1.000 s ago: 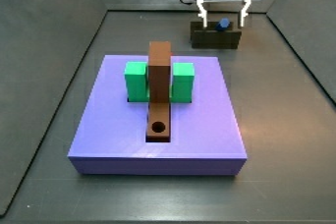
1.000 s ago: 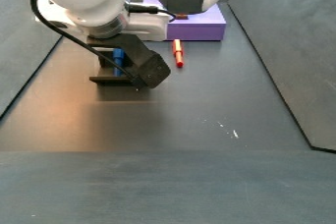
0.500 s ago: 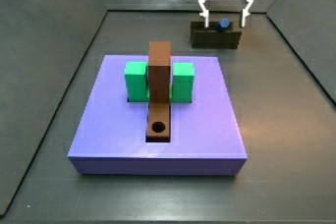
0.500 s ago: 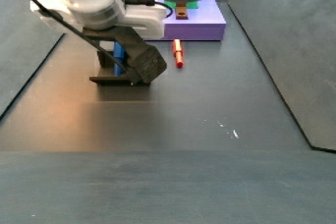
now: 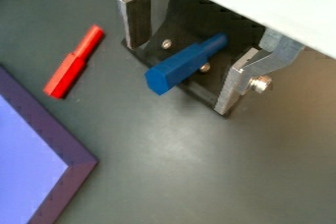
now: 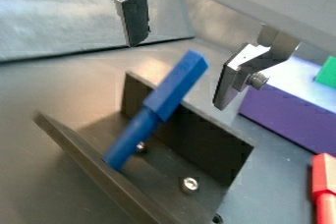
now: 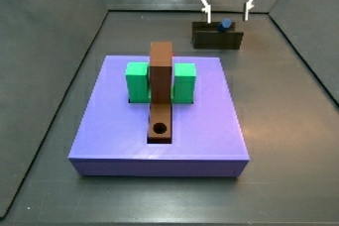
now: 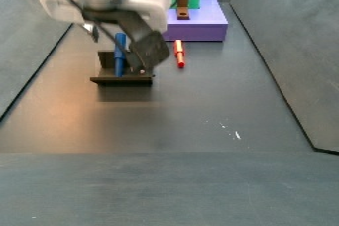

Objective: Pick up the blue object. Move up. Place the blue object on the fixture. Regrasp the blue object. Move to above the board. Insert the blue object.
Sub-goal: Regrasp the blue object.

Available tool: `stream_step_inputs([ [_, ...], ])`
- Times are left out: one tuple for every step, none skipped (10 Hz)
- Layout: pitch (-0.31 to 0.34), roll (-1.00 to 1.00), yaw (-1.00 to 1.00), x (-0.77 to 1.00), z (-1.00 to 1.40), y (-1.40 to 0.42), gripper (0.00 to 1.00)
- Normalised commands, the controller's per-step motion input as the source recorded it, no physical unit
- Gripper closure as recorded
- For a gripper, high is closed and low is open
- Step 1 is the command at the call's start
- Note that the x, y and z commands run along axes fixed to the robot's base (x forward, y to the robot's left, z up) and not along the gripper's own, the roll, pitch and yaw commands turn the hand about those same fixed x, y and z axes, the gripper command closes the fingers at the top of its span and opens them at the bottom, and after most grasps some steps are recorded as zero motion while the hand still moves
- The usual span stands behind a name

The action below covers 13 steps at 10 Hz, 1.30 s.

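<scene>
The blue object [image 7: 227, 24] stands tilted in the fixture [image 7: 219, 39] at the far end of the floor, beyond the board [image 7: 199, 131]. In a side view the blue object [image 8: 121, 52] leans in the fixture [image 8: 122, 77]. My gripper [image 7: 227, 15] hovers just above it, open. In both wrist views the blue object [image 5: 184, 64] [image 6: 157, 110] lies between the fingers [image 5: 137, 17] [image 6: 243, 71] with clear gaps on each side, its lower end in the fixture [image 6: 197, 149]. The board [image 6: 296, 110] carries a brown bar [image 7: 161, 91] with a round hole.
A red piece [image 8: 179, 54] [image 5: 75, 61] lies on the floor between the fixture and the board's edge [image 5: 33, 149]. Two green blocks [image 7: 137, 81] [image 7: 185, 81] flank the brown bar. Dark walls enclose the floor on each side.
The gripper has risen from the fixture, its fingers now higher above the block. The blue object stays leaning in the fixture, unheld.
</scene>
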Motion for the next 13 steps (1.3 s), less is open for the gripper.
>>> stream_step_inputs([
  [-0.046,0.99,0.25,0.06,0.17,0.0,0.0],
  [0.0,1.0,0.3,0.12,0.21,0.0,0.0],
  [0.0,1.0,0.32,0.13,0.08,0.0,0.0],
  [0.0,1.0,0.34,0.12,0.04,0.0,0.0],
  [0.0,1.0,0.36,0.18,0.15,0.0,0.0],
  [0.0,1.0,0.37,0.2,0.23,-0.03,0.0],
  [0.0,1.0,0.41,0.14,0.21,-0.01,0.0],
  [0.0,1.0,0.37,0.03,0.15,-0.02,0.0],
  [0.0,1.0,0.35,0.0,0.13,-0.05,0.0],
  [-0.029,1.0,0.29,0.0,0.05,-0.11,0.0],
  [-0.111,1.0,0.25,-0.04,0.02,-0.13,0.0],
  [-0.109,1.0,0.23,-0.14,0.0,-0.14,0.0],
  [-0.109,1.0,0.2,-0.13,0.0,-0.16,0.0],
])
